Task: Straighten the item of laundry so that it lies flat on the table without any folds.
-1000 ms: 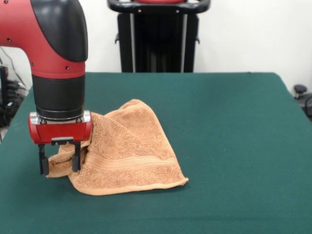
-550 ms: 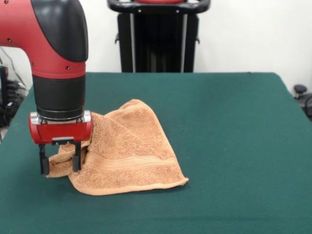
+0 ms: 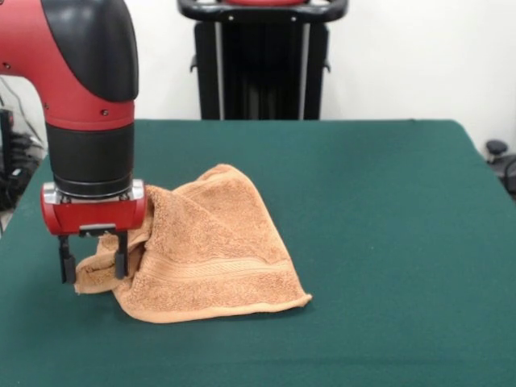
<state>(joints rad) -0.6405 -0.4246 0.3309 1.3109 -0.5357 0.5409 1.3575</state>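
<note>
The item of laundry (image 3: 211,251), an orange-tan terry towel, lies rumpled on the left half of the green table (image 3: 387,226). A raised fold peaks at its far side, and a woven band runs along its near edge. My gripper (image 3: 93,268) hangs over the towel's left corner. It is open, and its two black fingers (image 3: 66,268) stand apart with the corner's cloth between them. The fingertips sit just above the table top. The gripper's red body hides part of the towel's left side.
A black stand (image 3: 262,60) rises behind the table's far edge. The table's left edge (image 3: 20,234) is close beside the gripper. A dark object (image 3: 501,161) sits past the right edge.
The gripper has shifted slightly left and up. The towel's left corner has stayed where it was. The rest of the towel keeps its shape.
</note>
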